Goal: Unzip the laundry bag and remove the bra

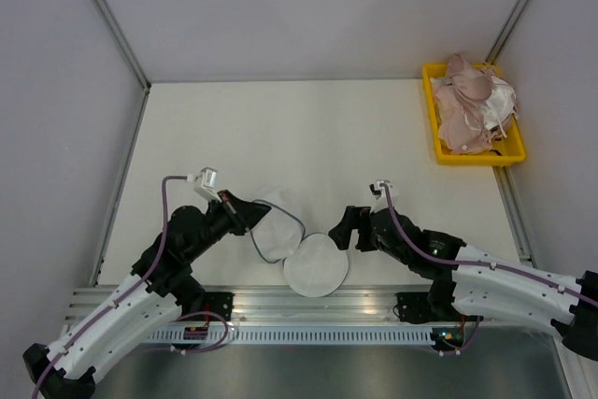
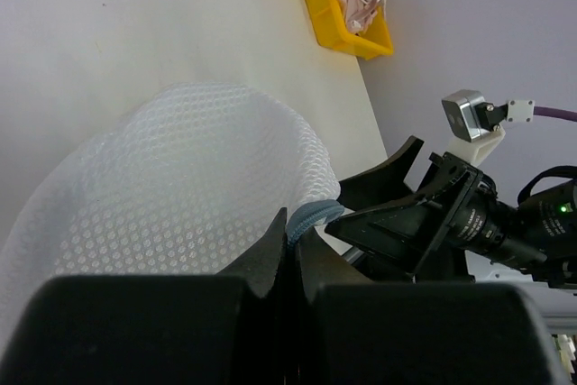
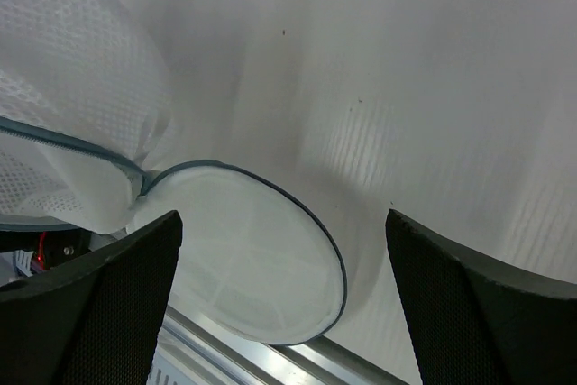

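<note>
Table (image 1: 280, 137): one, white, walled on three sides.
Arms: two, the left arm (image 1: 121, 310) and the right arm (image 1: 491, 277), reaching in from the near edge towards each other.
Tray (image 1: 478, 159): one, yellow, in the far right corner, well apart from both grippers.
Garments (image 1: 472, 105): pale pink and white cupped pieces heaped in the tray; their number cannot be told.
Bra: cannot be picked out from the heap.
Bag (image 1: 273, 231): one, white mesh, zipper open, parted into two round halves joined at one spot, near the table's near edge between the grippers.
Raised half (image 2: 189, 187): tilted up on the left, its dark rim in the left gripper.
Flat half (image 1: 316, 270): lies on the table by the metal rail (image 1: 308, 310), just beside the right gripper.
Left gripper (image 1: 250, 219): fingers (image 2: 270, 254) pressed together on the raised half's rim.
Right gripper (image 1: 342, 229): fingers spread wide, holding nothing, above the flat half's far edge.
Between the grippers: the joint of the two halves.
</note>
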Available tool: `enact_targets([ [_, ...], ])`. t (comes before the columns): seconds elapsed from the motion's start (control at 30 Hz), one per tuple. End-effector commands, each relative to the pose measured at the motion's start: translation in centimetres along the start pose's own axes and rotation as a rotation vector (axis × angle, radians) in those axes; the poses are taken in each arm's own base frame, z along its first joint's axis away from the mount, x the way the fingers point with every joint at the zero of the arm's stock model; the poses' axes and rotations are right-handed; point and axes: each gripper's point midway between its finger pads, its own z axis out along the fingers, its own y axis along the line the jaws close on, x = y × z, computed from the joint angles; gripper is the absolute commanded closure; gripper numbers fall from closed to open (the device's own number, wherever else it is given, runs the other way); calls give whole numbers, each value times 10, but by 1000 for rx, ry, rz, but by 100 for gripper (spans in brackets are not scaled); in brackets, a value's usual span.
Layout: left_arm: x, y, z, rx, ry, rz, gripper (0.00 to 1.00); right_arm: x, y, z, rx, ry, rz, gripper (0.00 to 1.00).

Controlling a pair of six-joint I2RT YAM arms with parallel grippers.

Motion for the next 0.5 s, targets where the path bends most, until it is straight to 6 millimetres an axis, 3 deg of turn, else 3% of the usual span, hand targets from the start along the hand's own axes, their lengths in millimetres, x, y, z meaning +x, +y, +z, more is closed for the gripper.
enact_targets([
  [0.0,-1,12,-1,-41,-35,-26,98,-14,8,-5,-22,-85,153,2],
  [0.1,3,28,-1,-92,-44,-51,98,1,-2,-2,4,-52,181,2],
  [0.23,8,53,2,-176,-77,-105,98,21,2,6,-21,0,190,2],
  [0.47,15,112,-1,-299,-257,-365,98,42,-4,10,12,58,205,4],
])
